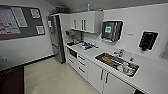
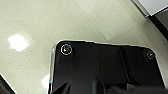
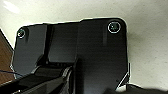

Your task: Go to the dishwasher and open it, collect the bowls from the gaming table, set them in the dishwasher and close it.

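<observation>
Currently both claws: can't tell whether released or clenched, wrist views give dark robot plate over pale speckled floor [image 2: 50,22]. Head view: kitchenette, long white countertop [image 1: 150,75] along right wall, steel sink [image 1: 117,63] set in it with items inside. White cabinet doors with black handles [image 1: 96,75] below. Tall silver-grey fridge [image 1: 56,37] in far corner. Dishwasher: can't pick it out for certain.
</observation>
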Robot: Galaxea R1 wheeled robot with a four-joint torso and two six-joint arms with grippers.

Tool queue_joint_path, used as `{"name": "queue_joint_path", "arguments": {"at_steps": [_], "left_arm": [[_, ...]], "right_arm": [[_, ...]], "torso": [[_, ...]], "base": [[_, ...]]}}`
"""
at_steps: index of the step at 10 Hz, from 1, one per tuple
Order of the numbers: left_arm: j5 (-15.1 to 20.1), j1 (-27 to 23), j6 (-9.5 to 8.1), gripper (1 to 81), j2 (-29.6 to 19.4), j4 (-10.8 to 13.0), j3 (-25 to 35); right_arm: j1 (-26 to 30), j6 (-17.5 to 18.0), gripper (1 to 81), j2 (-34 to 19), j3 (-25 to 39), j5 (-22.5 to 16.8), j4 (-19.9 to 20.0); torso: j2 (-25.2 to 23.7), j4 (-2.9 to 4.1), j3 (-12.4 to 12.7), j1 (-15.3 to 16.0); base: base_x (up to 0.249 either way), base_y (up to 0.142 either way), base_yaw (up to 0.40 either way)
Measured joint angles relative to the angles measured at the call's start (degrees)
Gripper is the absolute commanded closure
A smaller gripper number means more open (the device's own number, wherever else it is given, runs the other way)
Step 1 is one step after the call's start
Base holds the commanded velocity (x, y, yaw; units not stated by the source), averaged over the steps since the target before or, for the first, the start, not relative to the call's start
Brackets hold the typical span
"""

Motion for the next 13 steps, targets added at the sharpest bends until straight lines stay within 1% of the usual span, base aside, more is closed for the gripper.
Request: {"name": "queue_joint_path", "arguments": {"at_steps": [3,9,13], "left_arm": [[0.0,-0.17,0.0,1.0,0.78,0.0,-0.02],[0.02,-0.17,0.01,1.0,0.89,-0.05,-0.05],[0.0,-0.2,0.0,1.0,1.38,-0.05,-0.09]], "right_arm": [[-0.02,0.0,1.0,-1.05,-0.05,-0.02,0.0],[-0.77,0.17,1.0,-0.79,-0.35,-0.02,0.02],[-0.77,0.17,1.0,0.94,-2.47,-0.05,0.02]], "torso": [[0.0,0.0,0.0,0.0],[0.0,0.0,0.0,0.0],[0.0,0.0,0.0,0.0]], "base": [[0.0,0.0,0.351],[0.0,0.0,0.351],[0.0,0.0,0.351]]}}
